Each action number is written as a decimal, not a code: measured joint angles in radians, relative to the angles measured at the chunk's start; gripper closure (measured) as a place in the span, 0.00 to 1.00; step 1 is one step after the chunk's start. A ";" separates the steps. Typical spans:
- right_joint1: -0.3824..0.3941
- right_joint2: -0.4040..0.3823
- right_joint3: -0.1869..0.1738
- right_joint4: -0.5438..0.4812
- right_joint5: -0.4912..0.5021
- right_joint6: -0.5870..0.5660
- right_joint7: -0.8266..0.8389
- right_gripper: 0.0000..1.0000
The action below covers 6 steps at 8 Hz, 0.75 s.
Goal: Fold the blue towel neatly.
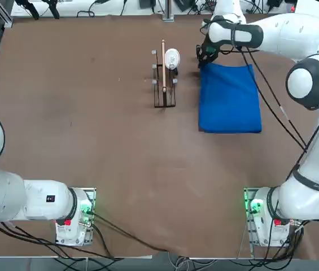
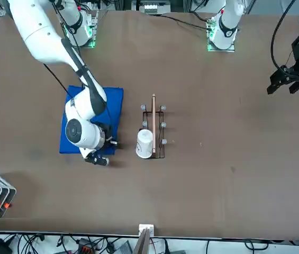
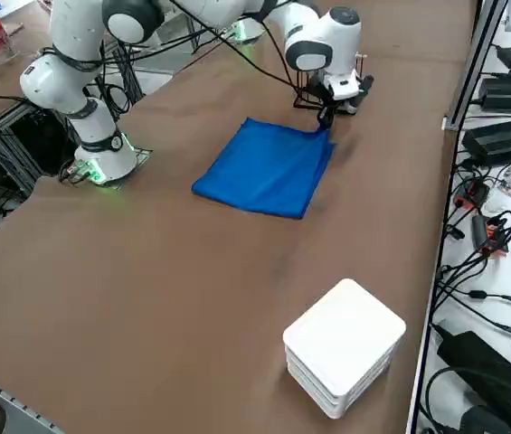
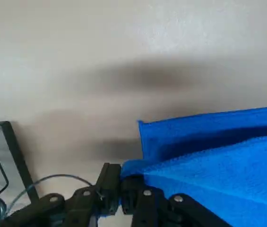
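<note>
We see the blue towel (image 1: 230,99) lying flat on the brown surface (image 1: 91,130), folded into a tidy rectangle with stacked layers showing along one edge. It sits in the right half of the surface as the robot faces it, toward the far side, well apart from the arm bases.

The right gripper (image 1: 206,56) is down at the towel's far left corner — its jaws are clenched on a pinch of that corner, and in the wrist view a bit of blue cloth bulges out right at the fingertips (image 4: 124,189). The corner is drawn slightly up off the surface there, while the rest of the towel lies flat.

Just to the left of the towel stands a small wire rack (image 1: 164,84) with a wooden rod along its top, and a white cup (image 1: 171,57) rests at the rack's far end. The rack and the towel are near each other but not touching — a strip of bare surface shows between them.

Toward the right end of the surface, well apart from the towel, sits a white box (image 3: 344,345) with rounded corners.
</note>
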 joint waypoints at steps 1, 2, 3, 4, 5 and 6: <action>0.000 0.006 0.000 0.008 0.000 0.001 0.000 0.92; 0.000 0.011 0.000 0.013 0.000 0.001 0.000 0.90; 0.001 0.014 0.000 0.014 0.000 0.004 0.000 0.89; 0.003 0.017 0.000 0.017 0.000 0.011 0.000 0.88; 0.007 0.023 0.000 0.023 0.000 0.030 0.000 0.74; 0.009 0.030 0.000 0.026 0.000 0.063 0.000 0.57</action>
